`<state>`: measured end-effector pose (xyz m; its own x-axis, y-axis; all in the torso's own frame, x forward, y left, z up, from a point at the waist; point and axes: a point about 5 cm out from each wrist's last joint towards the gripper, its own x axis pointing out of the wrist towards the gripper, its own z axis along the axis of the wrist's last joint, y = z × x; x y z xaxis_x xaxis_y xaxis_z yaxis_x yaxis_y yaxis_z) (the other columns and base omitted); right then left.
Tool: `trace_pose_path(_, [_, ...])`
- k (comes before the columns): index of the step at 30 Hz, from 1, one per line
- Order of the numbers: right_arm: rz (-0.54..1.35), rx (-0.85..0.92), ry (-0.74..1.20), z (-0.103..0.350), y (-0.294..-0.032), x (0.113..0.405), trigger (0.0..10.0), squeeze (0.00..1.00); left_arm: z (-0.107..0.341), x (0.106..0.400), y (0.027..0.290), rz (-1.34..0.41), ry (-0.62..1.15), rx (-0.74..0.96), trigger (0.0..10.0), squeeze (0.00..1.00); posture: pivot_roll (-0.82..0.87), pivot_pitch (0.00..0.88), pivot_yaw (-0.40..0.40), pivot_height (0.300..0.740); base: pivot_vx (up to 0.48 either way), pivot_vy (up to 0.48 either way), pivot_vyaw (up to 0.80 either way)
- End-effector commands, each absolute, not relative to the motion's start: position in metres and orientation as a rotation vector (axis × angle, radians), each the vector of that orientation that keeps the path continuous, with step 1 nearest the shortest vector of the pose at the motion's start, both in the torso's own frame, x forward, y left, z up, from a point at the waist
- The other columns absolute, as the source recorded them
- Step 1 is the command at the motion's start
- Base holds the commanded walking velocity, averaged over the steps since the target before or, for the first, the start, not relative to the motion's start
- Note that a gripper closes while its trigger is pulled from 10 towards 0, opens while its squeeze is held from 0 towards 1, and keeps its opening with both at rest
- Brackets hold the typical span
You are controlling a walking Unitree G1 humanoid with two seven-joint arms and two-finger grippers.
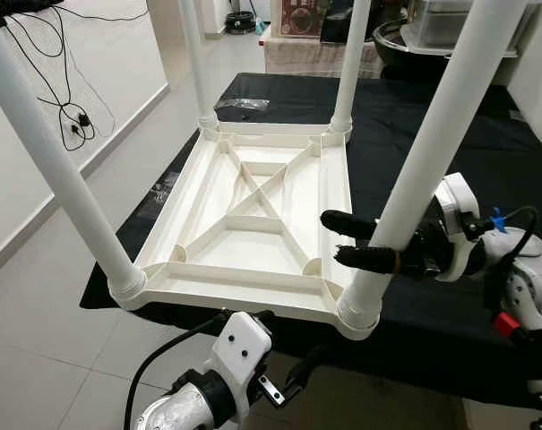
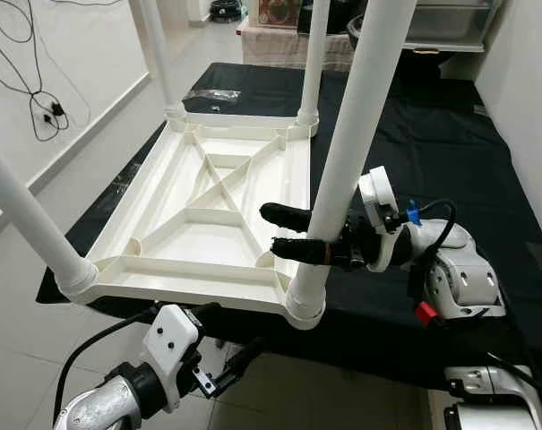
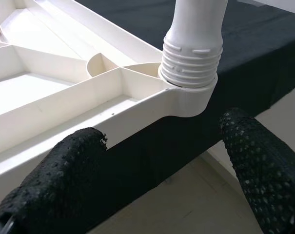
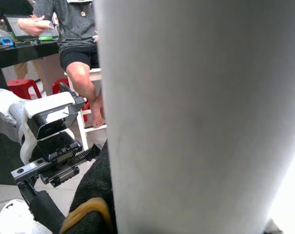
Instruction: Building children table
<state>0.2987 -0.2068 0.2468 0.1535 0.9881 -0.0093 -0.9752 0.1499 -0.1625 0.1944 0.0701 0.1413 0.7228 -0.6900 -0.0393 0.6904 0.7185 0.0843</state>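
Your left claw (image 2: 219, 363) is lowest and nearest, hanging in front of the counter's front edge, fingers spread wide with nothing in them. The wrist view looks between those two black fingers (image 3: 54, 170) straight at the threaded collar (image 3: 192, 63) where a leg screws into a tabletop corner.

A bit further in, your right claw (image 1: 353, 240) comes in from the right, and its two fingers sit on either side of the near right leg (image 1: 414, 179), partway up, well above the socket. It looks clamped on that leg, and its wrist cam has the white tube right up against the lens.

The white kids' tabletop (image 1: 253, 224) lies upside down on the black-covered counter (image 1: 450, 143), ribbed underside up with an X brace in the middle. All four legs stand up in the corners: near left leg (image 1: 55, 170), then the far left leg (image 1: 194, 63) and far right leg (image 1: 351, 63).

Past the tabletop there's a small clear plastic bag (image 1: 242, 105) on the cloth. Off left, black cables (image 1: 64, 107) hang against the white wall. The right wrist cam also catches a person (image 4: 74, 29) sitting on a stool in the background.
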Motion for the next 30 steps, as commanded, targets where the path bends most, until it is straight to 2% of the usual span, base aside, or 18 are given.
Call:
trace_pose_path(1, [1.404,-0.15,-0.066,0.237,-0.205,0.299,10.0,0.0,0.136,0.195,0.072,-0.761,0.024,0.117,10.0,0.0,0.1,0.166,0.043,0.74,0.0,0.0,0.0])
trace_pose_path(15, [1.288,-0.197,-0.041,0.223,-0.205,0.304,10.0,0.0,0.137,0.194,0.071,-0.764,0.019,0.118,10.0,0.0,0.09,0.168,0.041,0.74,0.0,0.0,0.0])
trace_pose_path(17, [1.178,-0.219,-0.038,0.222,-0.208,0.316,10.0,0.0,0.137,0.194,0.071,-0.765,0.018,0.118,10.0,0.0,0.09,0.166,0.038,0.74,0.0,0.0,0.0])
trace_pose_path(20, [1.137,-0.226,-0.042,0.223,-0.208,0.321,10.0,0.0,0.137,0.194,0.071,-0.765,0.017,0.117,10.0,0.0,0.09,0.166,0.038,0.74,0.0,0.0,0.0])
trace_pose_path(24, [0.976,-0.219,-0.069,0.23,-0.209,0.338,10.0,0.0,0.137,0.194,0.07,-0.765,0.017,0.118,10.0,0.0,0.09,0.163,0.035,0.74,0.0,0.0,0.0])
trace_pose_path(30, [0.877,-0.196,-0.076,0.232,-0.211,0.346,10.0,0.0,0.137,0.194,0.07,-0.766,0.018,0.117,10.0,0.0,0.09,0.157,0.035,0.74,0.0,0.0,0.0])
